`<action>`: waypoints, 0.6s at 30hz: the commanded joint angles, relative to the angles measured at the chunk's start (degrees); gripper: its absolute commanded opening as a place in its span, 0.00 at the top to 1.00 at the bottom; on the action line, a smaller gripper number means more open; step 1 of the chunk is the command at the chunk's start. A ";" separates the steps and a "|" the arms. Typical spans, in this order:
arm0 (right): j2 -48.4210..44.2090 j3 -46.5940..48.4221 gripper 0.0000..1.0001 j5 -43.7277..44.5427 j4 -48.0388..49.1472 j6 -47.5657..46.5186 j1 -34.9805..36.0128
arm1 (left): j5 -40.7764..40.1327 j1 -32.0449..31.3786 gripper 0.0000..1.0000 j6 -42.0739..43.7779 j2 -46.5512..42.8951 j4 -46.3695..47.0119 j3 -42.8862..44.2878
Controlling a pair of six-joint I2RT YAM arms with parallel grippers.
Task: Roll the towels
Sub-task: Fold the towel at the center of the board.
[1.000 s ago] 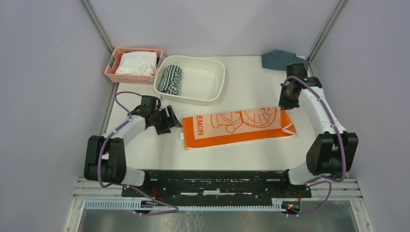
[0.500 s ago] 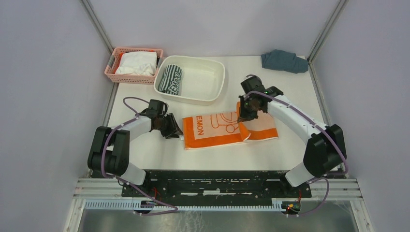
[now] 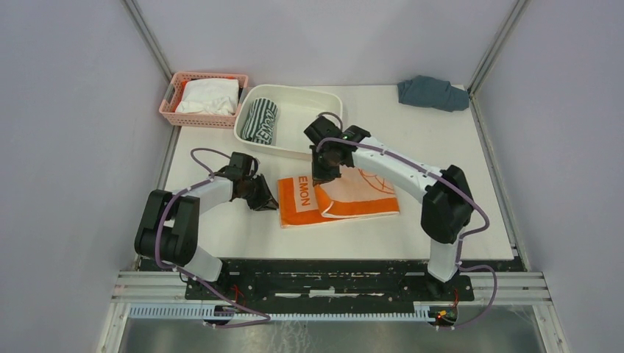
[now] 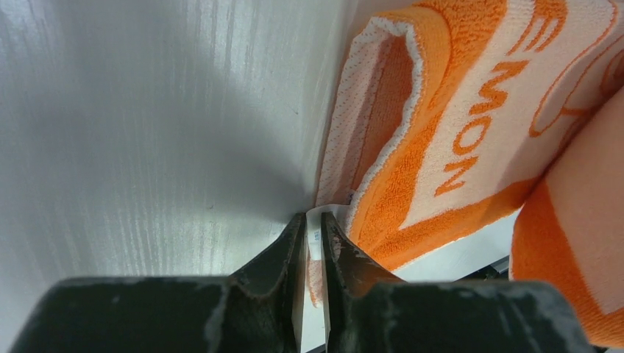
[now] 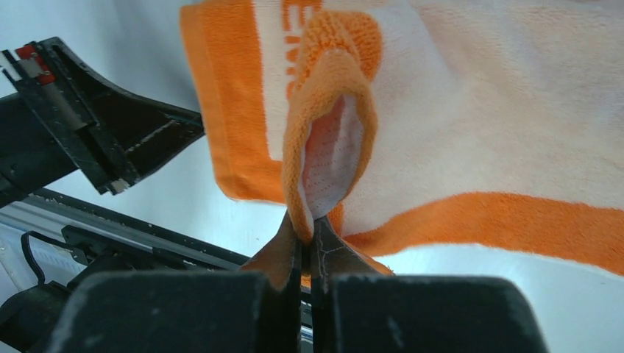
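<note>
- The orange towel (image 3: 346, 200) lies flat on the surface (image 3: 221, 237), in front of the arm bases and just near of the white tub (image 3: 329, 121). It has orange borders, a pale peach centre and the letters "EMON" by its left end. Its right end is lifted and doubled back over the middle.
- The striped towel (image 3: 260, 120), dark green and white, sits already rolled at the left end of the white tub.
- A pink basket (image 3: 171, 103) at the far left holds a white cloth (image 3: 208, 95). A blue-grey cloth (image 3: 431, 92) lies crumpled at the far right corner. Both are well apart from the orange towel.
- The left hand (image 3: 266, 200) sits low at about the middle of the towel's left edge. In its wrist view its fingers stand almost together, pinching the edge and a small white tag.
- The right hand (image 3: 322, 176) points down over the towel's left part, its arm stretched across above the cloth. Its fingers are clamped tight on a raised fold of the orange towel.
</note>
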 commanded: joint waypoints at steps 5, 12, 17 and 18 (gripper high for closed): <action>8.17 11.68 0.98 3.78 -2.94 4.47 6.37 | 0.29 -0.84 0.82 -1.42 0.61 1.43 -0.28; 12.46 16.96 0.98 3.79 -4.19 5.29 8.71 | 0.29 -1.48 0.82 -1.59 0.54 1.69 -0.37; 15.54 17.47 0.98 3.79 -3.97 5.31 9.76 | 0.13 -1.85 0.82 -1.60 0.55 1.65 -0.46; 16.22 17.35 0.98 3.72 -3.78 5.37 9.76 | 0.12 -1.90 0.82 -1.60 0.60 1.69 -0.46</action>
